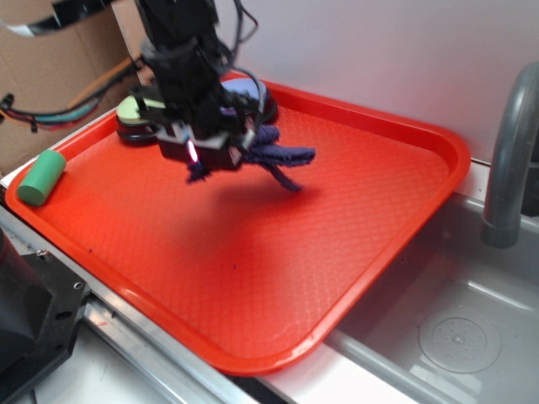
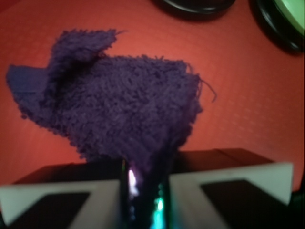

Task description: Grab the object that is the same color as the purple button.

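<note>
The exterior view looks down at a slant from in front of the bench, far enough back to take in the whole red tray (image 1: 370, 244), the sink basin at lower right and cardboard at upper left. The wrist view sits on the arm just behind the hand (image 2: 143, 186), facing down and very near, so the purple rag (image 2: 114, 114) fills mid-frame. Both views share the rag (image 1: 282, 156), the tray surface (image 2: 248, 105) and the button bases along the top edge.

The gripper (image 1: 221, 143) hangs above the red tray (image 1: 354, 227) near its far left corner, its fingers apparently closed on the dark purple rag (image 1: 282, 156). Behind sit the purple button (image 1: 248, 88) and green-topped button (image 1: 135, 114); a green cylinder (image 1: 40, 178) lies at the left edge.
</note>
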You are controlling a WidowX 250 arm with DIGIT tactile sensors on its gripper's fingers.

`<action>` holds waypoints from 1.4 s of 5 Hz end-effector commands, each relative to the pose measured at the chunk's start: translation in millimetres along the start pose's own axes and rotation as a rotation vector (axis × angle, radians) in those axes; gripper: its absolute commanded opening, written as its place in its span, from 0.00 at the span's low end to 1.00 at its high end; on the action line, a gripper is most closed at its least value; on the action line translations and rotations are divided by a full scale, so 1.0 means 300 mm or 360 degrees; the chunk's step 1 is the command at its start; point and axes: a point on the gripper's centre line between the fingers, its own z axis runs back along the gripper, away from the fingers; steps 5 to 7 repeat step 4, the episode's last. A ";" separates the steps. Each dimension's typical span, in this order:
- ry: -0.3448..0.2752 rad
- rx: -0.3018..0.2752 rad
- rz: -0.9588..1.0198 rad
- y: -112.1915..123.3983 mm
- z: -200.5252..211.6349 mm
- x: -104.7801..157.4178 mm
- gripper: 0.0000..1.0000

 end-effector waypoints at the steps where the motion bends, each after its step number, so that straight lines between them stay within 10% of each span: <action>1: -0.0025 -0.0242 -0.0153 0.033 0.242 0.037 0.00; 3: -0.0279 -0.0278 -0.0058 0.079 0.412 0.007 0.00; 7: -0.0269 -0.0290 -0.0017 0.104 0.423 -0.015 0.00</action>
